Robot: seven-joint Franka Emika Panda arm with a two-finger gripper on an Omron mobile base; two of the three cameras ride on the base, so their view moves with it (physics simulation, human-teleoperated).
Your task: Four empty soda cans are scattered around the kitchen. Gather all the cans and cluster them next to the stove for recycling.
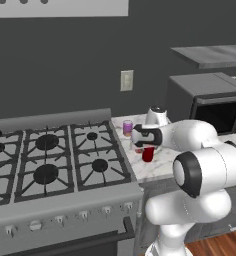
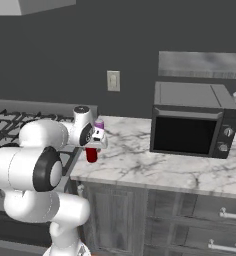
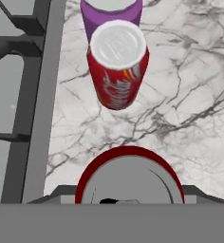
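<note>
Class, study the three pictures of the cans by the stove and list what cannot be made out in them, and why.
- Near red can: lower half hidden by the gripper's grey body, hand view.
- Purple can: top cut off by the upper edge, hand view.
- Middle red can: hidden by the arm, both base views.

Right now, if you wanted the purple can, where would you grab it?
Probably its round side near the top, coming down from above. The purple can stands upright, and the standing red can is close in front, blocking a level reach. The gripper is shut on the held red can, though.
</note>
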